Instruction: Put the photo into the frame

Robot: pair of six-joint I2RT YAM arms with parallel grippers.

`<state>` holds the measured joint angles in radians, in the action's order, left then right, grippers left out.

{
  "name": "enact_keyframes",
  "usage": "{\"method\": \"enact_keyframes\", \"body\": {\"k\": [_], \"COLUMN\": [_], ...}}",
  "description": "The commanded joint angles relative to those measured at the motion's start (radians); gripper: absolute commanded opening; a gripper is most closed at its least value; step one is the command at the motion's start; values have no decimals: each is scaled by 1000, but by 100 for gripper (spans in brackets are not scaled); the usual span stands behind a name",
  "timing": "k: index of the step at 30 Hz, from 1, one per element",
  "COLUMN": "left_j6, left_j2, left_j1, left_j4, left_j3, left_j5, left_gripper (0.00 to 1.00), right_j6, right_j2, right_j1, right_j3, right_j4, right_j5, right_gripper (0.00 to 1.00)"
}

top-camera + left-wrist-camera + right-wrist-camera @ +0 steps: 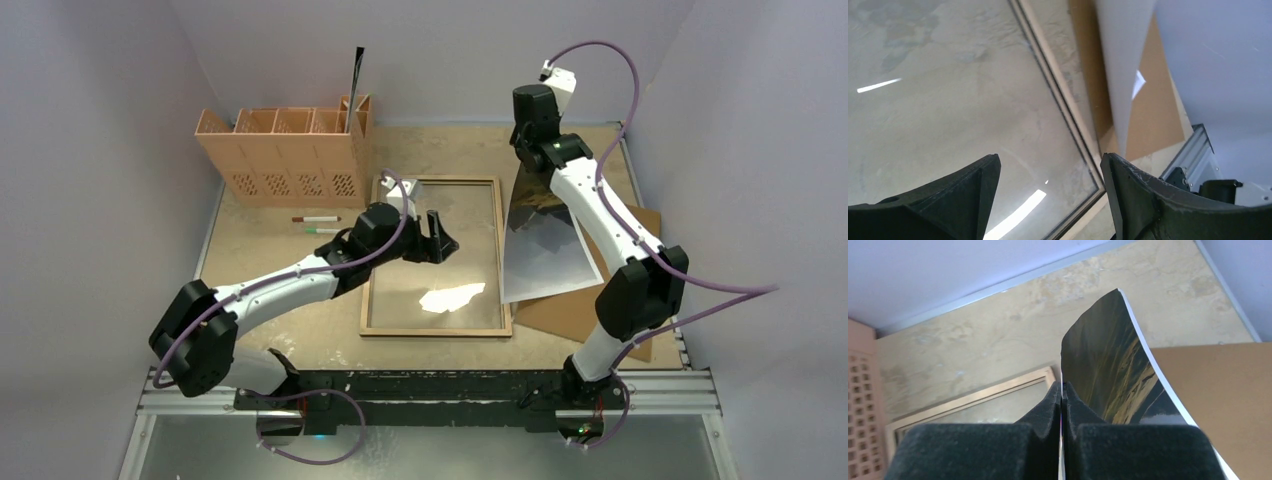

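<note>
Two arms work over a sandy desk (330, 325). The frame (437, 329) (1058, 102) (973, 397) lies flat at the middle of the desk, its light wood side up, the glass pane showing the desk surface and a bright patch of glare (452, 297). The left pincer (440, 240) (1050, 165) hangs over the far half of the pane, its fingers spread wide with nothing between them; they do not touch the glass.

The right pincer (1062, 390) is pressed together on the far edge of the photo (545, 255) (1113, 370) (1120, 60), pinching it near a corner. The photo is lifted and curved, just to the right of the frame, toward the desk's right edge. Its near end reaches down onto a brown board (590, 310) (1148, 115) (1223, 390) that lies flat beside the frame's right rail.

At the far left corner of the desk stands a peach-coloured organizer (280, 155) with open compartments. Just in front of it lie a red marker (316, 218) and a green marker (322, 230), side by side, near the frame's far left corner.
</note>
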<state>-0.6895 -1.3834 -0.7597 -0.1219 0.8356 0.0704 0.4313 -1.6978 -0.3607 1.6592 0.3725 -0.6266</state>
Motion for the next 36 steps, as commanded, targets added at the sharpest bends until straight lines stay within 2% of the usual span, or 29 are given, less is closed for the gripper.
{"method": "enact_keyframes", "body": {"k": [1, 7, 15, 20, 32, 36], "left_j6": [100, 191, 124, 58, -47, -50], "left_j2": [-4, -119, -274, -366, -358, -407], "left_j1": [-87, -191, -203, -204, -219, -227], "left_j4": [-146, -215, -302, -271, -378, -331], "left_j3": [91, 205, 344, 454, 393, 443], "left_j5": [-34, -181, -313, -245, -224, -216], "left_gripper": [78, 78, 75, 73, 71, 69], "right_j6": [73, 103, 127, 133, 140, 147], "right_j2": [52, 101, 185, 215, 223, 235], "right_j1": [0, 0, 2, 2, 2, 2], "right_j3": [-12, -30, -80, -105, -113, -116], "right_j4": [15, 25, 17, 18, 11, 9], "right_j5": [90, 121, 162, 163, 144, 154], "right_gripper": [0, 0, 0, 0, 0, 0]}}
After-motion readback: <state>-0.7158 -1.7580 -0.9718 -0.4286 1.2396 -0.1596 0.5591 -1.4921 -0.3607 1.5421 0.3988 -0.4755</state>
